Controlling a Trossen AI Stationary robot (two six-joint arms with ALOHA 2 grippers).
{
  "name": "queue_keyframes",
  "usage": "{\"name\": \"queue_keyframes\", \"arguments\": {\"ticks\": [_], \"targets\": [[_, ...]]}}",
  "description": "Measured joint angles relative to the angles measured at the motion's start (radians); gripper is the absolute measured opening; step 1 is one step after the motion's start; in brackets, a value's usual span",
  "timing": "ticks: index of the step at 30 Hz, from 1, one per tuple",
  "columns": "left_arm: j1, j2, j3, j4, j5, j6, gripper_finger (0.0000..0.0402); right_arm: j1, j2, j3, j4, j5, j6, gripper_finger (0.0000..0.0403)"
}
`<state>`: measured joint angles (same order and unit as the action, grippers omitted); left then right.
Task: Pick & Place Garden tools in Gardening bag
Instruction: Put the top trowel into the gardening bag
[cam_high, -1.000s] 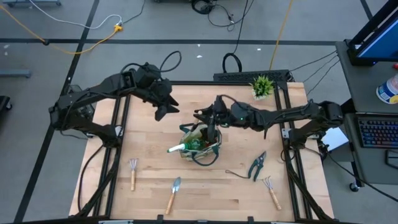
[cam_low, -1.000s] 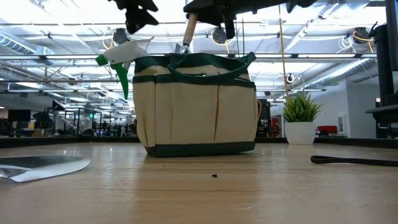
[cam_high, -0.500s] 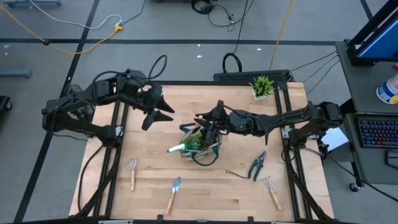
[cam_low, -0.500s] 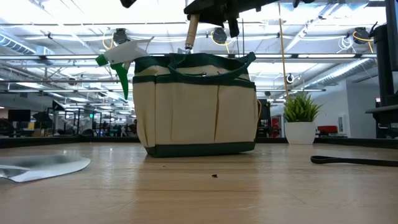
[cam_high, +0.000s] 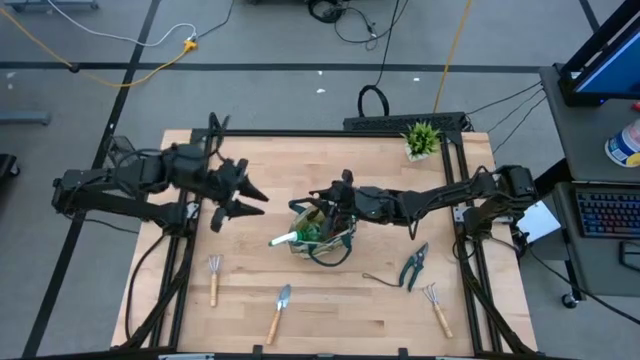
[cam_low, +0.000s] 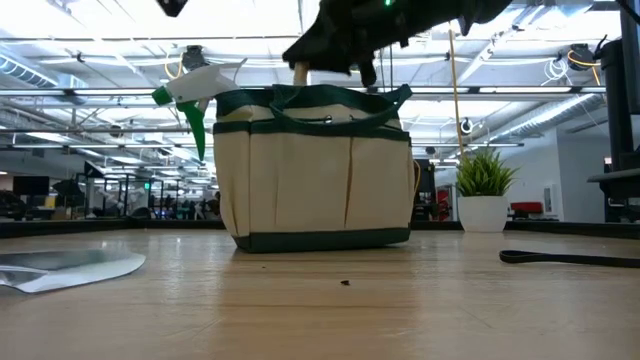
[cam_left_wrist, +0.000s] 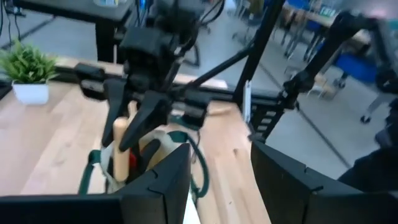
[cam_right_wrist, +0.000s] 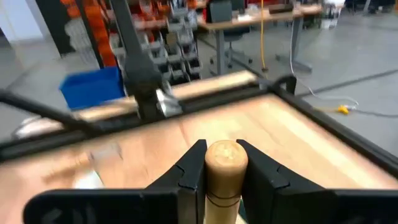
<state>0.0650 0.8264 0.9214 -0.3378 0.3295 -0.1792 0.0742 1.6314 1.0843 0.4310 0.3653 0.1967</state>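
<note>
This is a robotics lab set in an open industrial hall. The wooden table (cam_high: 330, 300) sits in a black metal frame on a bare grey concrete floor (cam_high: 300, 40), and well behind the left gripper (cam_high: 238, 196) a yellow cable (cam_high: 120, 62) snakes across that floor. Off to the outer side of the right gripper (cam_high: 338, 200), beyond the table's edge, stands a desk with a keyboard (cam_high: 608, 212) and a blue-lit monitor (cam_high: 610, 50). Past the right gripper's own fingers, other workbenches, a blue bin (cam_right_wrist: 93, 87) and what look like orange parts racks (cam_right_wrist: 93, 25) show, though blurred. Above, exposed ceiling trusses (cam_low: 520, 50) span the hall.
</note>
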Motion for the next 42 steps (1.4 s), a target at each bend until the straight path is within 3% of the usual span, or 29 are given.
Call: {"name": "queue_keyframes", "arguments": {"ticks": [11, 26, 38, 42], "targets": [[-0.194, -0.213, -0.3, 0.264, -0.181, -0.124, 0.0175, 0.001, 0.056, -0.001, -0.02, 0.0, 0.032, 0.0059], [-0.379, -0.279, -0.42, 0.343, -0.351, -0.181, 0.0175, 0.0, 0.134, 0.0, -0.043, -0.002, 0.124, 0.006], [-0.504, -0.277, -0.421, 0.316, -0.423, -0.222, 0.0175, 0.0, 0.127, 0.0, -0.057, -0.006, 0.075, 0.0169], [-0.547, -0.277, -0.421, 0.302, -0.467, -0.242, 0.0175, 0.0, 0.119, -0.001, -0.057, -0.056, 0.038, 0.0203]]}}
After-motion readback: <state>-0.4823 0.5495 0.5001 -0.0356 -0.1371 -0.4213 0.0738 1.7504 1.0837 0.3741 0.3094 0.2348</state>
